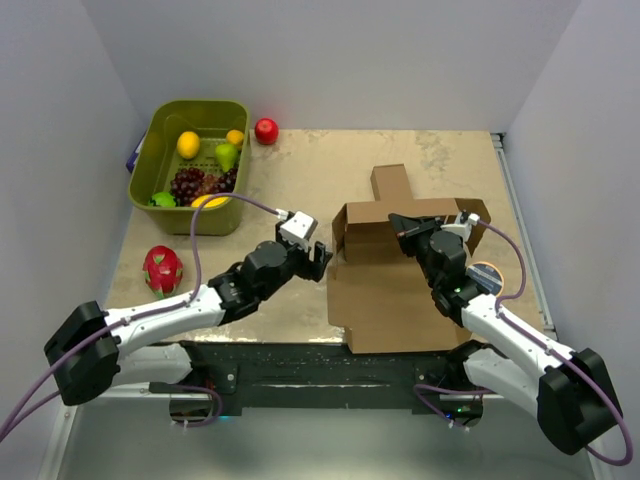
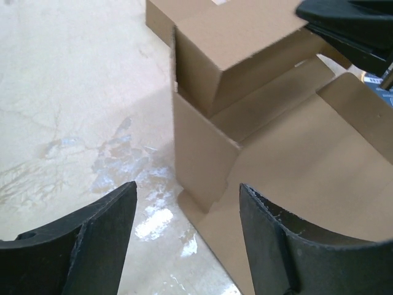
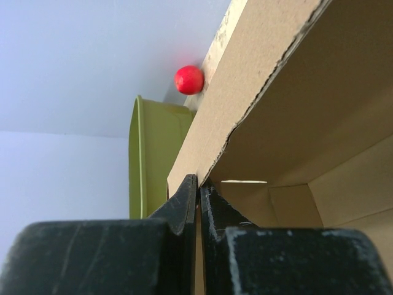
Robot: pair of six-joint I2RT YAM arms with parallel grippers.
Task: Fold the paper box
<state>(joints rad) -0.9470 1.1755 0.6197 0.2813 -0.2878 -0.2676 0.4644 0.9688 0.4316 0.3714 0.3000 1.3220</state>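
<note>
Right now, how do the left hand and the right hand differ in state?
The left hand stands open; the right hand is shut. The left hand grips nothing, near the left wall of the paper box; the right hand pinches a raised panel of it. Both are black.

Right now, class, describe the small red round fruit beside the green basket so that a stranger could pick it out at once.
Find the green basket at the far left of the table. Just off its far right corner lies the red round fruit. It is smooth, plain red and outside the basket, unlike the scaly pink dragon fruit at the near left.
</note>
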